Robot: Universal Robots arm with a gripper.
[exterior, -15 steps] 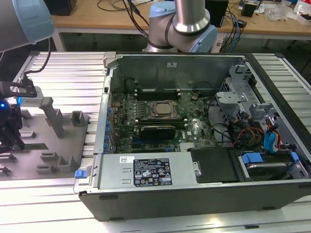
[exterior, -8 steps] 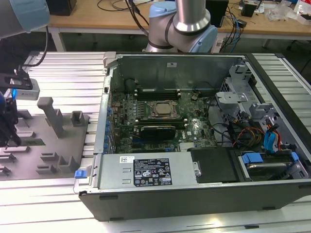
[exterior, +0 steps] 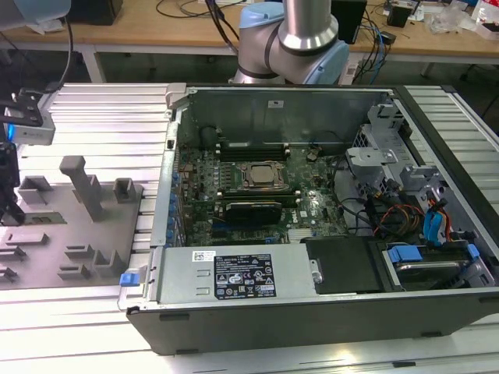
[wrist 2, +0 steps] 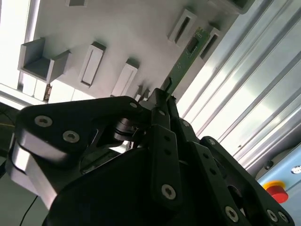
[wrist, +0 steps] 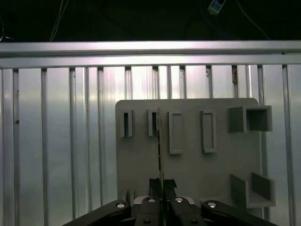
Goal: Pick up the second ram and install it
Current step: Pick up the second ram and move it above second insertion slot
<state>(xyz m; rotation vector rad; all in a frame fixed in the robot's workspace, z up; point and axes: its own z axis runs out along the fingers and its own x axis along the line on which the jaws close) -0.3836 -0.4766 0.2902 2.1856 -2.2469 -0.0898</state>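
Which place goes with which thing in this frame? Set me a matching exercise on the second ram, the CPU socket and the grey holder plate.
Things:
1. the second ram
2. CPU socket
3. grey holder plate

Places:
A. on the motherboard, inside the open case
B. flat on the ribbed table, at the exterior view's left of the case
C. pinched in the claw, above the plate

Pairs: 1-C, 2-A, 3-B.

Green second ram (wrist 2: pixel 186 59), black fingers (wrist 2: pixel 160 117), grey plate (wrist 2: pixel 127 28), ribbed silver table (wrist 2: pixel 244 84)
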